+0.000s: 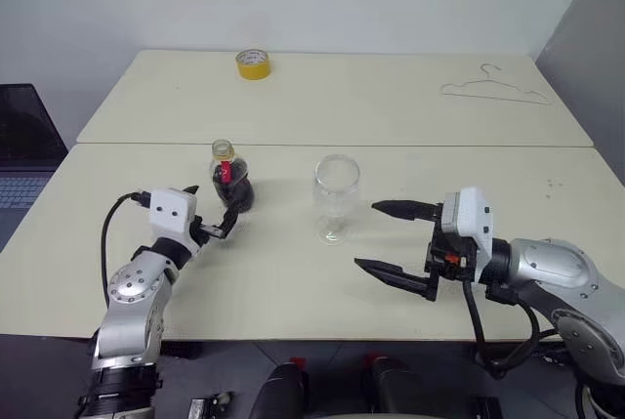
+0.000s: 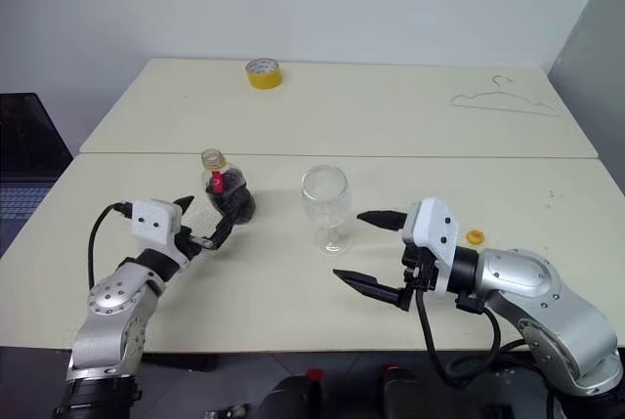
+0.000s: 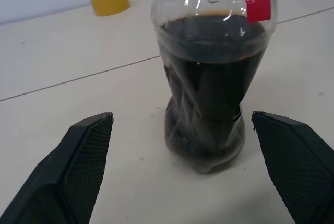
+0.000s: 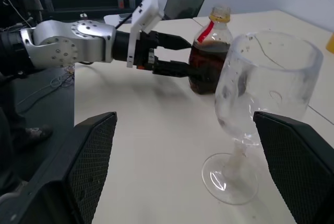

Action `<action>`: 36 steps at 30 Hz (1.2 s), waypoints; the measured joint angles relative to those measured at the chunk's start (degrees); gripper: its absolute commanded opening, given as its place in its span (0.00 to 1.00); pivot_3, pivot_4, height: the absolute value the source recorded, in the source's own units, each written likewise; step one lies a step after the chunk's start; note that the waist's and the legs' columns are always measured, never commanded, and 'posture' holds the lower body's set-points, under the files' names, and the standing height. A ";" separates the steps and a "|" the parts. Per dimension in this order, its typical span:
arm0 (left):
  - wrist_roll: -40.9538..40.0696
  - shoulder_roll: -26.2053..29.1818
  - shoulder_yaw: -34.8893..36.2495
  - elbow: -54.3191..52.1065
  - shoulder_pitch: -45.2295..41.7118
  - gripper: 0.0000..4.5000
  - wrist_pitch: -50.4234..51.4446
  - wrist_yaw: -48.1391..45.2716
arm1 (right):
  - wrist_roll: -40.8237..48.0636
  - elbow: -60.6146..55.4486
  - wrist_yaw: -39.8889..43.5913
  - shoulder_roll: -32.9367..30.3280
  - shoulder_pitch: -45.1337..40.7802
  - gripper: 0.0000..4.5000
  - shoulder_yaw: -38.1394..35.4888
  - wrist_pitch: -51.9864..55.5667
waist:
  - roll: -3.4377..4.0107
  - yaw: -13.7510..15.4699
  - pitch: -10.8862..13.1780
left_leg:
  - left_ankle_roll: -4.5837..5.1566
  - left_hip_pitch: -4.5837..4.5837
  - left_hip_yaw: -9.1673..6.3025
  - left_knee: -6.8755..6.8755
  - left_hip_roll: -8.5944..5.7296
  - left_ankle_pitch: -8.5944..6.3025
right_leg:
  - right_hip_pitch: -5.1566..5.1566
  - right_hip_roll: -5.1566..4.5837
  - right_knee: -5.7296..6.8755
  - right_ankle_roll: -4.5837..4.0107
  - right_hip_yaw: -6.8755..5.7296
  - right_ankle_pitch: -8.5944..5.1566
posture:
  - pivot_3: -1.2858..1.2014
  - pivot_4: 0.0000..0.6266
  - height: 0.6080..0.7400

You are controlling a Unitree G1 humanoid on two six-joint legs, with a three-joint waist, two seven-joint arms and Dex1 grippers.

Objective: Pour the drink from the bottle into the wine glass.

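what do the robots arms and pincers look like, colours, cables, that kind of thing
Both arms are silver-grey metal with rounded, bolt-dotted joints and black wrist sections. Each ends in a white boxy housing carrying two black, pointed fingers with cross-hatched pads: the left pincer and the right pincer. Black cables loop beside each wrist.

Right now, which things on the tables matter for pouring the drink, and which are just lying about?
For the job:
- bottle holding the drink
- wine glass

Lying about:
- yellow tape roll
- wire hanger
- small yellow cap
- laptop
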 measured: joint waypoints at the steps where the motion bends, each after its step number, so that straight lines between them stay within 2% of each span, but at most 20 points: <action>1: 0.20 0.01 -0.35 0.25 -0.57 1.00 0.00 -0.28 | 0.78 -0.47 0.05 -0.62 -0.59 0.99 -0.27 0.53 | 0.00 0.01 0.00 | 0.00 0.00 0.00 0.00 0.00 0.00 | 0.00 0.00 0.00 0.00 0.00 0.00 | 0.52 0.24 1.00; 6: 0.84 0.02 -1.52 0.48 -3.34 1.00 1.60 -0.28 | 4.40 -0.88 -0.20 -2.91 -3.78 0.99 -2.49 2.60 | 0.00 -0.02 0.00 | 0.00 0.00 0.00 0.00 0.00 0.00 | 0.00 0.00 0.00 0.00 0.00 0.00 | 0.52 0.24 1.00; 14: 1.91 -0.48 -2.47 2.45 -7.30 1.00 4.08 1.17 | 6.24 -0.90 -2.79 -2.64 -6.82 0.99 -2.81 3.79 | -0.02 0.00 0.00 | 0.00 -0.02 0.00 0.01 0.00 0.00 | -0.02 0.00 0.01 0.00 0.00 0.00 | 0.52 0.24 1.00; 17: 1.96 -1.02 -2.90 2.52 -8.13 0.87 4.22 1.48 | 6.34 -0.89 -3.69 -2.35 -7.94 1.00 -2.49 3.83 | -0.01 0.00 0.00 | -0.01 -0.02 -0.01 0.01 0.00 0.00 | -0.02 0.00 0.01 0.00 -0.01 0.00 | 0.52 0.24 1.00; 23: 1.99 -1.24 -3.16 4.11 -8.66 0.45 4.26 2.13 | 6.34 -0.86 -4.61 -2.00 -8.07 1.00 -2.02 3.83 | -0.02 0.03 0.00 | -0.01 -0.03 0.00 0.01 0.00 0.01 | -0.03 0.00 0.01 0.00 0.00 0.00 | 0.52 0.24 1.00; 27: 1.91 -1.67 -3.22 4.40 -8.66 0.21 4.26 2.09 | 6.34 -0.85 -5.14 -1.93 -8.07 1.00 -2.02 3.83 | -0.02 0.02 0.01 | -0.01 -0.04 -0.01 0.01 0.00 0.01 | -0.04 -0.01 0.01 0.00 0.00 0.00 | 0.52 0.24 1.00; 29: 1.85 -1.68 -3.21 4.43 -8.67 0.16 4.33 2.09 | 6.34 -0.85 -5.47 -1.89 -8.07 1.00 -2.02 3.83 | -0.02 0.01 0.00 | -0.01 -0.04 -0.01 0.00 0.00 0.01 | -0.04 0.00 0.01 0.00 0.00 0.00 | 0.52 0.24 1.00; 36: 1.57 -2.44 -3.29 3.80 -9.66 0.14 6.10 2.17 | 6.36 -0.75 -6.52 -1.73 -8.08 1.00 -2.03 3.83 | -0.03 0.03 0.01 | -0.01 -0.07 -0.02 0.01 0.00 0.01 | -0.05 -0.01 0.01 0.00 -0.01 0.00 | 0.52 0.24 1.00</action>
